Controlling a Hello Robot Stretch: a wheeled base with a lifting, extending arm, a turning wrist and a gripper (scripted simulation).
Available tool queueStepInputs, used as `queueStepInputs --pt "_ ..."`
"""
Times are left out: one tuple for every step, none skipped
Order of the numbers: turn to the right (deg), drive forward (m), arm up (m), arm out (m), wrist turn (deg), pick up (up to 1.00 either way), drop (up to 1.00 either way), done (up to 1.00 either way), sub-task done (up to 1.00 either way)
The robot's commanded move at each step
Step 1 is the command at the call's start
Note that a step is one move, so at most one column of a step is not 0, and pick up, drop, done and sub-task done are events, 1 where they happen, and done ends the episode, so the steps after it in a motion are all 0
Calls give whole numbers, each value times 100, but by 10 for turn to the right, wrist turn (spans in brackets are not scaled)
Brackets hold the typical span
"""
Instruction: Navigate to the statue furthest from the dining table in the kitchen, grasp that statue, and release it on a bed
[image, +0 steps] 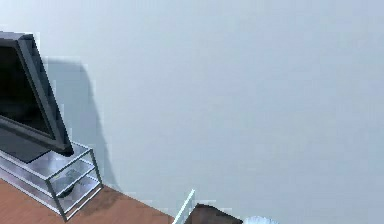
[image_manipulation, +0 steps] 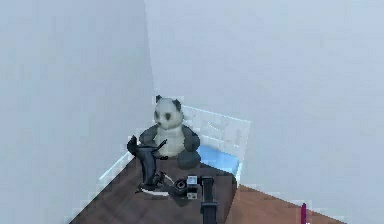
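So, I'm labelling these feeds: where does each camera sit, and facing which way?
Forward view: on the robot, facing ahead and slightly down at a black flat-screen television on a glass-shelved metal stand.
Arm side view: on the robot's body, facing sideways at a black-and-white plush panda; the dark square arm bar and hand show.
Shared: pale wall, brown wooden floor.

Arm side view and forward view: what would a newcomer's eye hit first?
The black-and-white panda toy sits in the room's corner, mid arm side view, against a white railed frame. Below it in the picture is the gripper; whether it holds anything cannot be told. At the forward view's left, a large dark television stands on a shelved stand.
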Motion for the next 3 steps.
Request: queueStepInputs --pt "0 0 -32 0 0 0 0 0 0" --pt "0 0 0 0 0 0 100 0 0" --pt "0 0 10 0 0 0 0 0 0"
